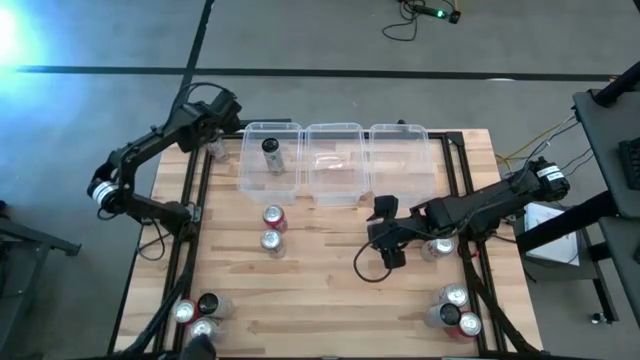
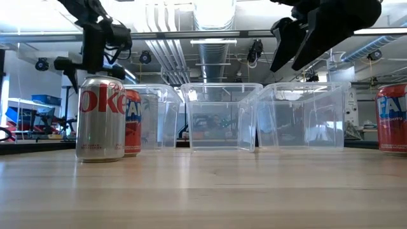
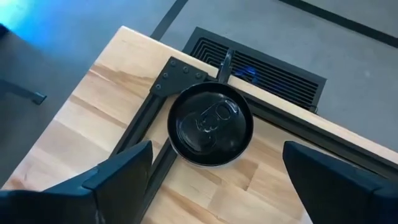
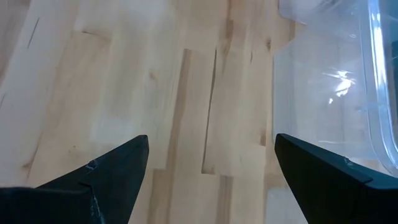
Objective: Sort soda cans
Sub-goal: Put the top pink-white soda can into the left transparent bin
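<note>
A black soda can [image 3: 210, 124] stands upright at the table's far left corner, seen from above. My left gripper [image 3: 217, 155] hangs open over it, its fingers on either side and apart from it. My right gripper [image 1: 385, 235] is open above bare wood, just in front of the middle and right bins, with nothing between its fingers. Another black can [image 1: 270, 150] stands in the left clear bin [image 1: 250, 175]. A red can [image 1: 274, 218] and a silver can [image 1: 270, 242] stand upright mid-table.
Three clear bins stand in a row at the far edge; the middle bin [image 1: 335, 190] and right bin [image 1: 402, 185] hold no cans. Three cans cluster at the near left corner [image 1: 200, 315], three at the near right [image 1: 455, 310], one under my right arm [image 1: 438, 248].
</note>
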Controlling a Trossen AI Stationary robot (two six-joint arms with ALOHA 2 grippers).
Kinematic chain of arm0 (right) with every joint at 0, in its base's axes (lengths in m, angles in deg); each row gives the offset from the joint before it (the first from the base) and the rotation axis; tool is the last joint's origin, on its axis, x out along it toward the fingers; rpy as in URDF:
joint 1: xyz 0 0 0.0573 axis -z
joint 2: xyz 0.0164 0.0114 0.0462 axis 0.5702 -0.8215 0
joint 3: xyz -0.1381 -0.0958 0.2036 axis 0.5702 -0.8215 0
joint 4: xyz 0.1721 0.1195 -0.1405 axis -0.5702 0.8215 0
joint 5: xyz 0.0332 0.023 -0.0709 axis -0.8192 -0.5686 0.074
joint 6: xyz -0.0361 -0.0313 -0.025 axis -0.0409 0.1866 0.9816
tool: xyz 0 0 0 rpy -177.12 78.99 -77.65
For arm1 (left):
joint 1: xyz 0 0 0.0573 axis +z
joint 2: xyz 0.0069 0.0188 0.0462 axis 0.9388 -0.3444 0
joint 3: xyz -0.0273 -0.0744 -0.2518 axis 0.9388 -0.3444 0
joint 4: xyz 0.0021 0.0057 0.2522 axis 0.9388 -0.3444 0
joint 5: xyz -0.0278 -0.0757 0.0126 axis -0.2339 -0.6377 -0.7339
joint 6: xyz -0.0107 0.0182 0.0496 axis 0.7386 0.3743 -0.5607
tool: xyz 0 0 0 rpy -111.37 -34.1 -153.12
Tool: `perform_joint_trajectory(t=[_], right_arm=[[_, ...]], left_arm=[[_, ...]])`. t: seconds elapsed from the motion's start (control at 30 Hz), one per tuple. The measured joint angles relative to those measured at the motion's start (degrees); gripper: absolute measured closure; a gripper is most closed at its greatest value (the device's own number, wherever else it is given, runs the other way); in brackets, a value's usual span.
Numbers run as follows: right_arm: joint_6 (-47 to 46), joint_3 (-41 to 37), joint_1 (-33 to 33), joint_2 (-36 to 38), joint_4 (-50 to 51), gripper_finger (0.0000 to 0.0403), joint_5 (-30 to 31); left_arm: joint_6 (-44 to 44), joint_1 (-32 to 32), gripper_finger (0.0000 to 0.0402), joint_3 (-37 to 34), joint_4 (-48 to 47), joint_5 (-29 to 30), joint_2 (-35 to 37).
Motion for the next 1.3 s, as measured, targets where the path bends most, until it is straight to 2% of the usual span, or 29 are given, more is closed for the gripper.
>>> perform_joint_trajectory(t=[0.17,0.8,1.3], right_arm=[[0.85,-0.68,-0.02,0.0,0.07,0.0058,-0.15],[0.76,-2.44,-0.04,0.0,0.0,0.0058,-2.82],[2.26,-2.45,-0.04,0.0,0.01,0.0058,-2.99]], left_arm=[[1.66,0.41,0.0043,0.44,0.06,0.29,-0.94],[12.38,1.81,0.0042,0.33,1.15,3.38,-7.26],[18.48,3.49,0.0045,0.33,3.14,4.78,-7.55]])
